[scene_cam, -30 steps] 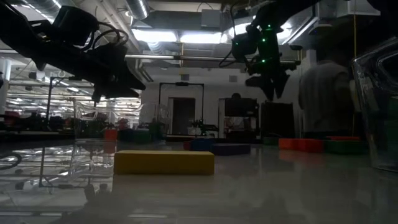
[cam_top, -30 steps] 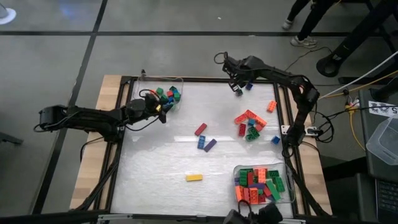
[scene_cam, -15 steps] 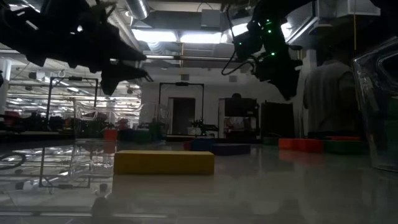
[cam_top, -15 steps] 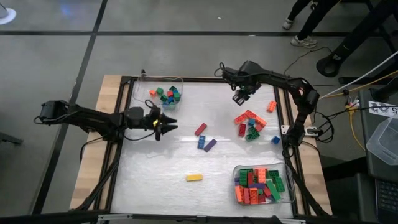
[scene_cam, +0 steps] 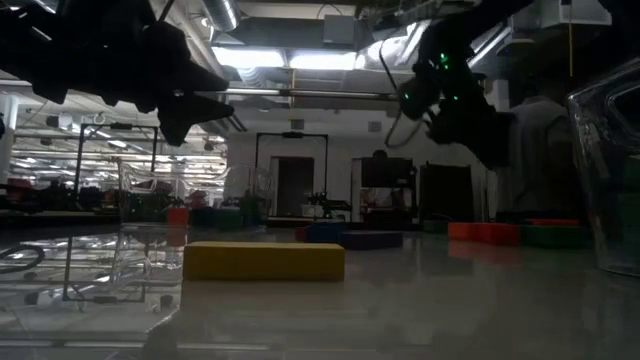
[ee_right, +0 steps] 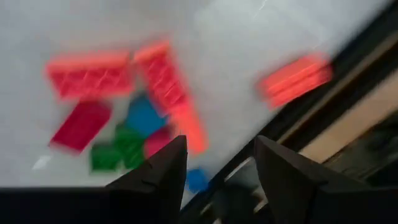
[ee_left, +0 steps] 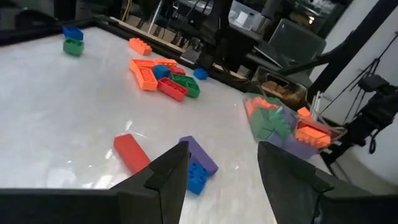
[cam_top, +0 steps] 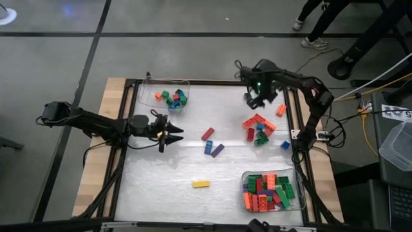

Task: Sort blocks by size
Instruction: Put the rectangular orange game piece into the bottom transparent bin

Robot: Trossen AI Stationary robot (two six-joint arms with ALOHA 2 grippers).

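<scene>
One yellow block [cam_top: 201,183] lies nearest, beside the long-brick tray [cam_top: 297,203]. Mid-table, the left gripper [cam_top: 176,133] hangs spread and empty near red [cam_top: 207,134], blue [cam_top: 208,147] and purple [cam_top: 217,150] blocks. Farther back, the right gripper [cam_top: 257,101], parted and empty, hovers above the orange-red cluster [cam_top: 258,127]; the cube tray [cam_top: 187,87] sits rear-left.

Glossy plastic blocks [cam_top: 259,122], wooden table edge [cam_top: 95,166]

Motion blur smears the cluster of orange, red, green and blue studded plastic bricks [ee_right: 134,118] in the right wrist view, so their studs and edges cannot be made out. In the low view, the clear plastic tray [scene_cam: 607,180] beside the yellow rectangular brick [scene_cam: 264,260] is cut off by the picture's edge.
</scene>
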